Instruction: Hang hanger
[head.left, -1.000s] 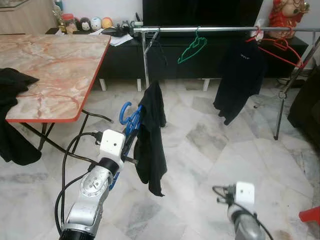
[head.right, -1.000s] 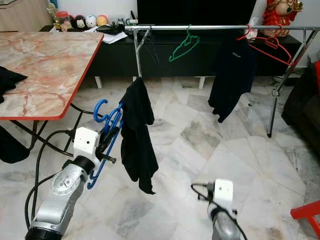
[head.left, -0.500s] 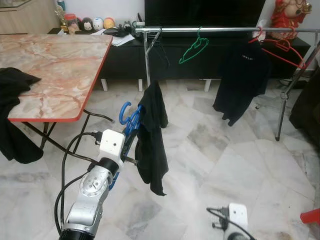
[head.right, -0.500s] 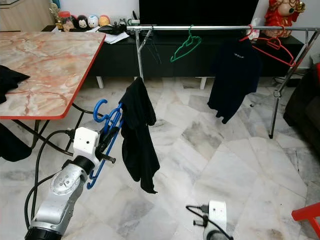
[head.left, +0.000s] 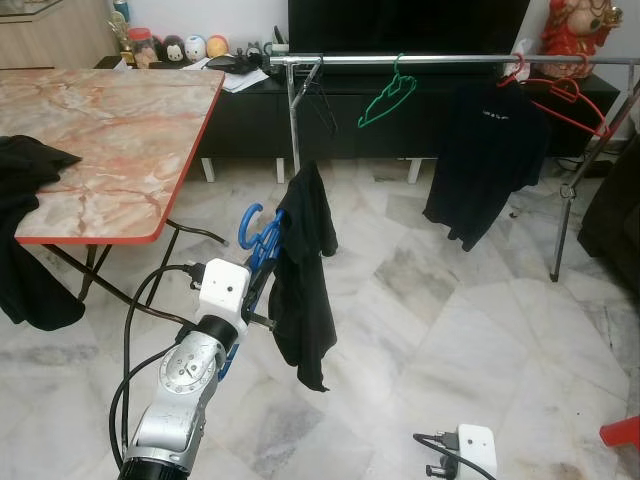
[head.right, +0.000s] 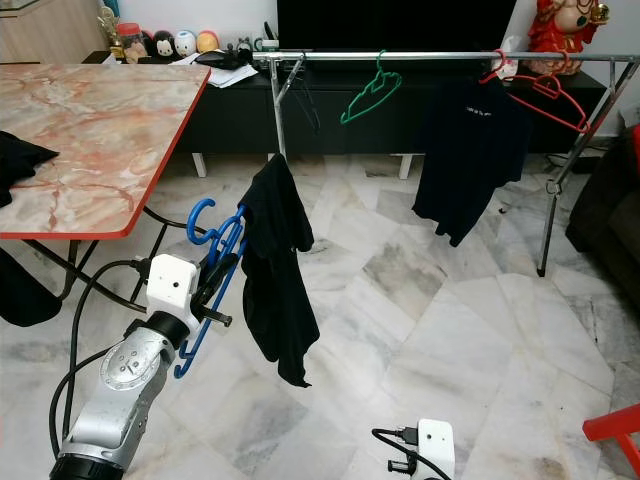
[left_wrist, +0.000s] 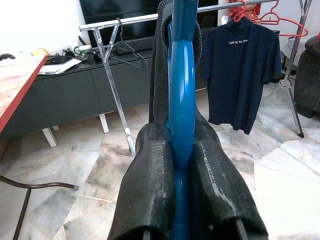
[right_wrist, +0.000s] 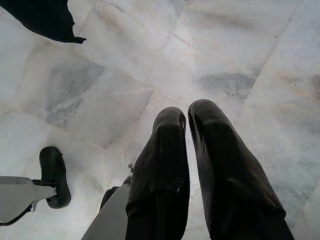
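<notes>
A blue hanger (head.left: 262, 235) with a black garment (head.left: 305, 290) draped over it is held up in front of me, low and to my left. My left gripper (left_wrist: 180, 137) is shut on the hanger's blue bar (left_wrist: 181, 100). The steel clothes rail (head.left: 440, 60) runs across the back of the room, well beyond the hanger. My right arm (head.left: 475, 450) hangs low at the bottom of the head view. My right gripper (right_wrist: 186, 117) points down at the marble floor, shut with nothing in it.
On the rail hang a green hanger (head.left: 385, 98), a dark T-shirt (head.left: 485, 160), red hangers (head.left: 560, 95) and a thin black hanger (head.left: 318, 95). A marble-topped table (head.left: 100, 140) with black clothes (head.left: 25, 165) stands at my left. A dark TV cabinet (head.left: 250, 120) is behind the rail.
My right arm has dropped lower, so that just its wrist shows at the bottom edge. The left arm and the blue hanger have stayed where they were.
</notes>
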